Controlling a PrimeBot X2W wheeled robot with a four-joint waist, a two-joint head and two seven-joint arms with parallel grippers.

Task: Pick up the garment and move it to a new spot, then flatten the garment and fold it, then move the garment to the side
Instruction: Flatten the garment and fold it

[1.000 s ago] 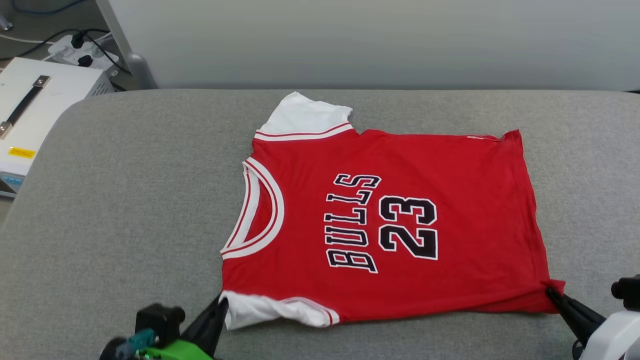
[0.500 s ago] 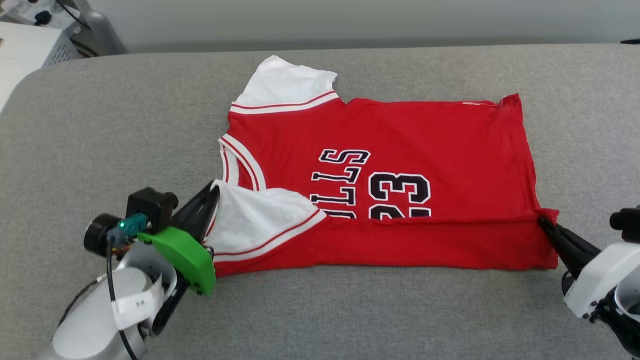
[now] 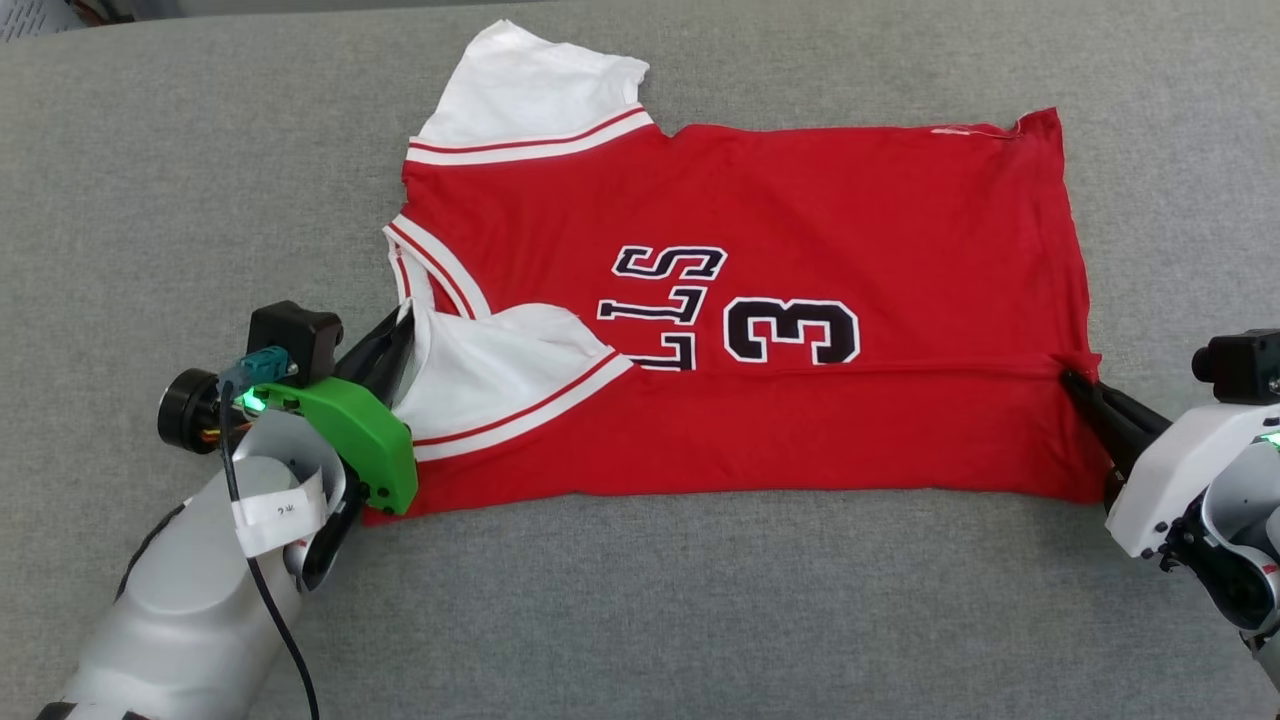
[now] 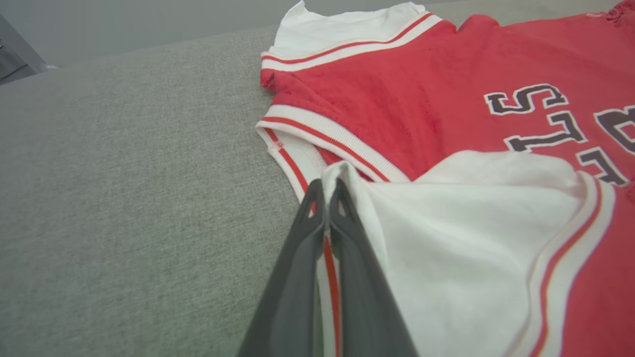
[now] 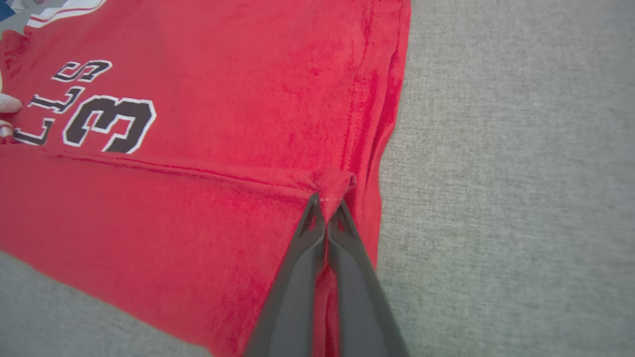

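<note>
Item: red BULLS jersey T-shirt, centre frame on the grey upholstered surface, lower edge folded up over the print.
Left pincer — clamped together on the white sleeve, centre left.
Right pincer — pinched tight on the red hem corner, right edge.

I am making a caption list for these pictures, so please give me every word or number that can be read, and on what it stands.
"LLS": black white-edged letters on the front of the red garment; more letters are hidden under the folded flap.
"3": same print, beside those letters; anything before it is hidden too.
White tag on the left arm: marks too small to read.
</note>
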